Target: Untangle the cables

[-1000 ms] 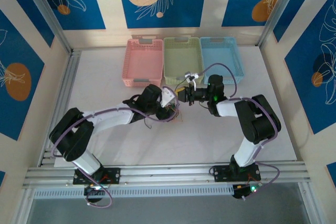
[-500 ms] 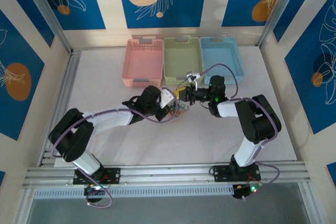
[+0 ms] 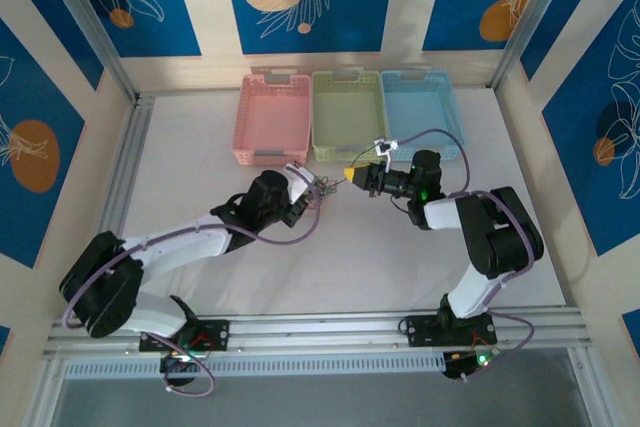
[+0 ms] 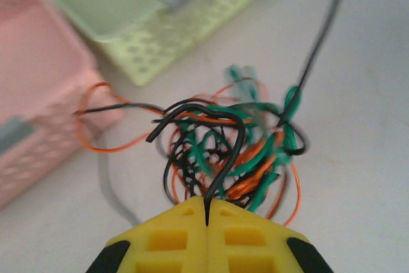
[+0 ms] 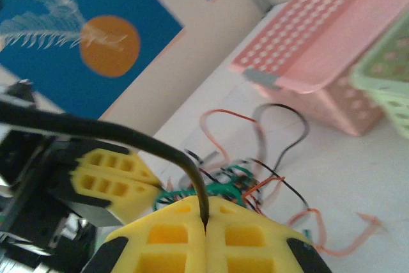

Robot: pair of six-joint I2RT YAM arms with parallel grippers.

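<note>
Top external view: the cables (image 3: 322, 185), one small knot, sit on or just over the white table (image 3: 400, 267). They are in front of the green basket (image 3: 347, 112), between the left gripper (image 3: 308, 187) and the right gripper (image 3: 350, 175).

- **Left gripper:** In the left wrist view its yellow jaws are pressed together on a black strand (image 4: 220, 158). The knot of black, orange-red and green wires lies just beyond the tips. One orange loop (image 4: 96, 126) reaches the pink basket (image 4: 32, 94).
- **Right gripper:** In the right wrist view the jaws are likewise closed, pinching a black strand (image 5: 128, 133). The knot lies beyond it, beside the left gripper's fingers (image 5: 115, 180).
- **Left arm:** stretched low and diagonal from its base.
- **Right arm:** elbow folded, forearm pointing left.
</note>
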